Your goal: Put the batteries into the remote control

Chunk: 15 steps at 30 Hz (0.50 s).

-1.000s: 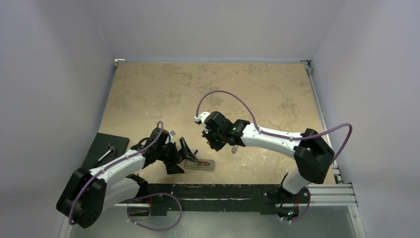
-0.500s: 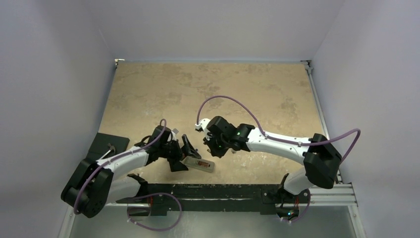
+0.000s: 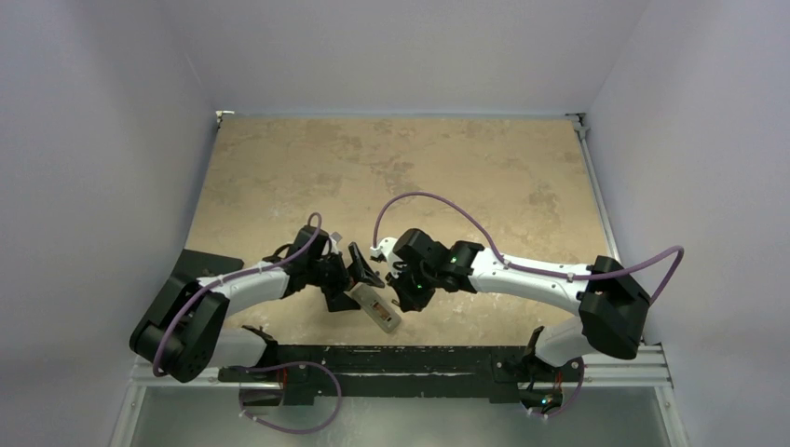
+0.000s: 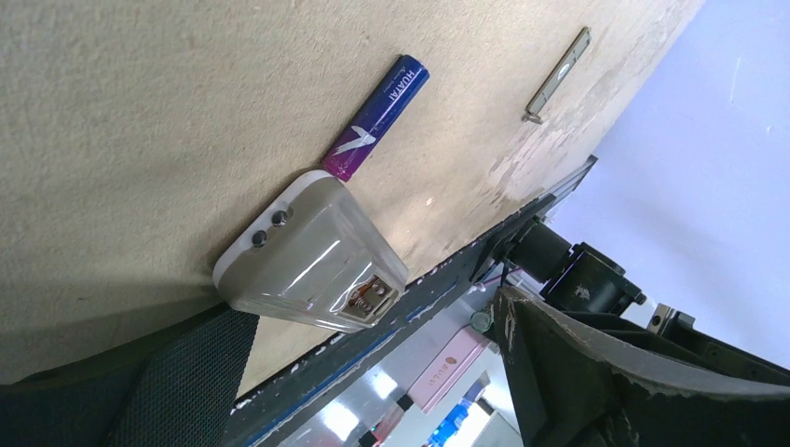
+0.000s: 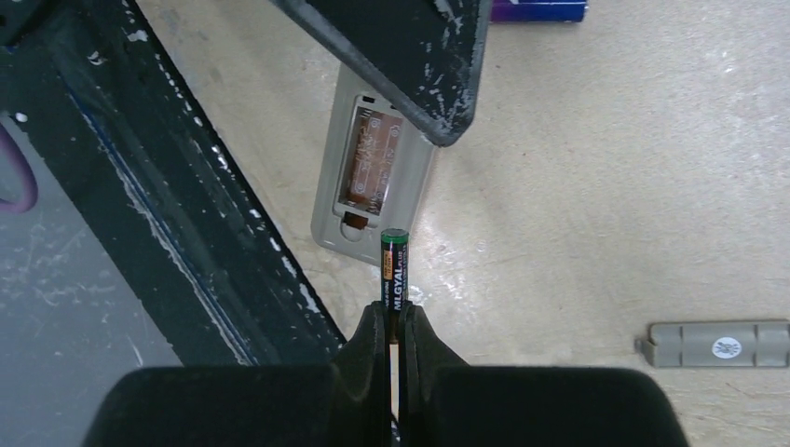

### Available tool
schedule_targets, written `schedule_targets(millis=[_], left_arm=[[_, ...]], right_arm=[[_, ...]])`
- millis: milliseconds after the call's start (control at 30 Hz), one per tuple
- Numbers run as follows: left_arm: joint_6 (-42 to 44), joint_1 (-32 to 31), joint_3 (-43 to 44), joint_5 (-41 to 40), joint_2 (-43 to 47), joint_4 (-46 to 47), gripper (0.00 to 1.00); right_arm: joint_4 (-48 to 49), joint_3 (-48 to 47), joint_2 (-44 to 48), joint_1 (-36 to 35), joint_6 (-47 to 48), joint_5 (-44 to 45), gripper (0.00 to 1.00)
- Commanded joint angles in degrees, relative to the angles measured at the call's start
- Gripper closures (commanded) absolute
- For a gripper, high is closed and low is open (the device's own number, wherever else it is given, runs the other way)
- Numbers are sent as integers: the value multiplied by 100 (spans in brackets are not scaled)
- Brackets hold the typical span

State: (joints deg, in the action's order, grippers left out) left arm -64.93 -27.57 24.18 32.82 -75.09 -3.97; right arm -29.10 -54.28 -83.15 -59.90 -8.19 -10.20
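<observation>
Remote control (image 5: 373,177) is lying recess-up near the worktop's (image 5: 606,186) near edge, with the left pincer (image 3: 354,287) spread at its far end. Right pincer (image 5: 393,312) is pinching the dark battery (image 5: 394,265), which looks light, rigid and slippery, so it is likely best held mid-barrel.

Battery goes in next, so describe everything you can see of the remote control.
The remote control lies face down on the table, grey plastic back up, cover off. Its open recess looks brownish with metal contacts. It sits askew near the black rail. A finger of the left gripper overlaps its far end; contact is unclear.
</observation>
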Motion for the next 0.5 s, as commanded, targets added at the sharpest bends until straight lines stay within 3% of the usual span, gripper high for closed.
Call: schedule_targets(millis=[0,467], left_arm=[[313,-20,20,-495,-162,79,2],[936,-20,201,-1389,854,-1315,4]], right_arm=[[232,-8,56,-22,-377,-341,100],[545,-21,-282,-31,-1444,-482,100]])
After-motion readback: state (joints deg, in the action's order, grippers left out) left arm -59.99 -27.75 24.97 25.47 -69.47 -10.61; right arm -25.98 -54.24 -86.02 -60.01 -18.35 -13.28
